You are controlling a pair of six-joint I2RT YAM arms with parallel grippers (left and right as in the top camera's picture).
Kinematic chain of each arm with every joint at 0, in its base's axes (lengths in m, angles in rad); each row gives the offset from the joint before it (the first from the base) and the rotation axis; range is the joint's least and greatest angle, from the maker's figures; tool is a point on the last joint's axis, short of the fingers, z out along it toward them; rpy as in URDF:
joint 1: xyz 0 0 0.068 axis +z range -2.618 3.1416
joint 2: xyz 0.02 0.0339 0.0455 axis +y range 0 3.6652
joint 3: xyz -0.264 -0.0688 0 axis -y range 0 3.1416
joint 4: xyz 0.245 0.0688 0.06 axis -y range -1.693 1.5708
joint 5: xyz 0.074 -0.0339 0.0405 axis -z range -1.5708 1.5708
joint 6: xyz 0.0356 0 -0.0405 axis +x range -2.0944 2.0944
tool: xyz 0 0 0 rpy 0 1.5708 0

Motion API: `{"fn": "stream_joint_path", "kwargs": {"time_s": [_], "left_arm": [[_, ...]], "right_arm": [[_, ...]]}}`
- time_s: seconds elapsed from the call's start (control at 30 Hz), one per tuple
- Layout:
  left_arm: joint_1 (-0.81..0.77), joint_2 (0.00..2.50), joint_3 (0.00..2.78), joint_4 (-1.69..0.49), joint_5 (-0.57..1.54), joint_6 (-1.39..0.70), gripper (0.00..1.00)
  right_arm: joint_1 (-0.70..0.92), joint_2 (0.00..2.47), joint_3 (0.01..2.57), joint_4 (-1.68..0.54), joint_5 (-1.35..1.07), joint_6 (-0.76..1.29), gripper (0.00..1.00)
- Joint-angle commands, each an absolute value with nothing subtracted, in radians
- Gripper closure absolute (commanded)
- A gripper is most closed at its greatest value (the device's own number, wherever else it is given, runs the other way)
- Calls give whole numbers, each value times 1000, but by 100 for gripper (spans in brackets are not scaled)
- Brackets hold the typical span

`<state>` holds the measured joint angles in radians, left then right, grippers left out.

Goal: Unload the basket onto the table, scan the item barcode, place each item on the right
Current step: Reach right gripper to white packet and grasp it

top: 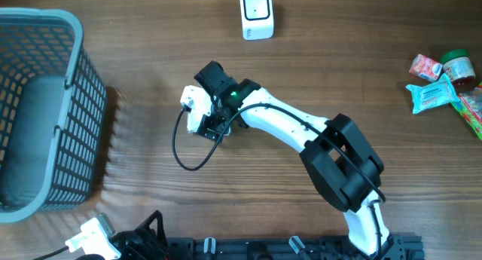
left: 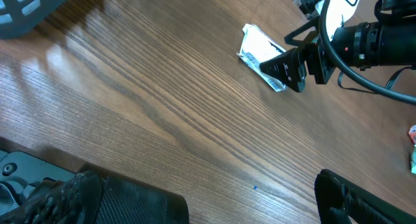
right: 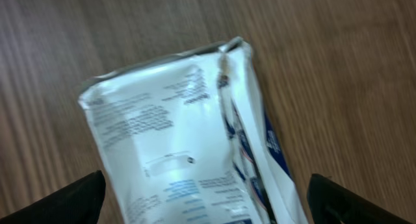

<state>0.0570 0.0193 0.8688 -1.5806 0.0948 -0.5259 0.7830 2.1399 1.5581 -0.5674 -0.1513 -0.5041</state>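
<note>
The packet point(right: 175, 146) is white and shiny, with tiny dark words and a blue stripe down one side. It has a seam down its length and looks a bit crinkled. It lies on the bench point(top: 339, 64), near the middle, right under the right end effector point(right: 205, 185). The two fingers of that end effector are wide apart, one on each side of the packet. They do not squeeze it.

The left end effector point(left: 208, 185) is raised at the near edge of the bench. Its fingers are wide apart too, with only bare wood between them.

From above, the right arm hides the packet. The right wrist view cuts off the packet's lower end. The words are too blurry to read, and I cannot find a barcode. The scanner point(top: 257, 13) stands at the far edge, well apart from the packet.
</note>
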Motion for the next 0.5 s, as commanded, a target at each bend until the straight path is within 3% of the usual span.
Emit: {"fn": "stream_joint_path", "kwargs": {"time_s": [0.0, 0.47], "left_arm": [[52, 16, 865, -1591, 103, -532, 0], [52, 16, 865, -1591, 103, -532, 0]], "right_arm": [[792, 2156, 1557, -561, -276, -550, 0], [789, 2241, 1557, -510, -157, -599, 3]]}}
